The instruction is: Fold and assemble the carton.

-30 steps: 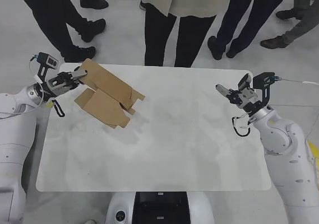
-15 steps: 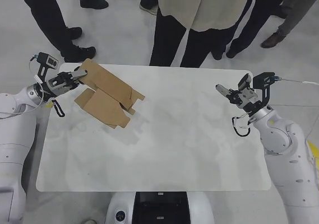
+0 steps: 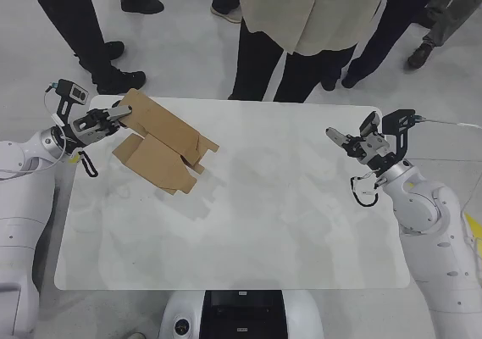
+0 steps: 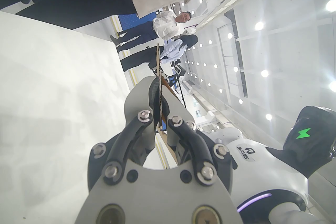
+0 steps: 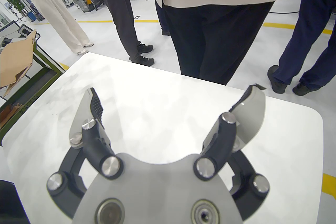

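Note:
A flat brown carton (image 3: 163, 142) is held tilted in the air over the table's far left part, wholly off the surface. My left gripper (image 3: 120, 115) is shut on one edge; in the left wrist view the cardboard edge (image 4: 158, 70) stands thin between the closed fingers (image 4: 153, 93). My right gripper (image 3: 342, 141) hovers over the table's right edge, well away from the carton. Its fingers (image 5: 92, 104) are spread wide with nothing between them in the right wrist view, where the right gripper (image 5: 172, 99) faces the bare white tabletop.
The white table (image 3: 249, 246) is bare across its middle and front. Several people stand along the far edge, the closest person (image 3: 279, 42) right at the table's back. A green-framed cart (image 5: 31, 72) with cardboard stands beyond the table's corner.
Both arms and the carton have kept still. Only the people behind the table shifted position.

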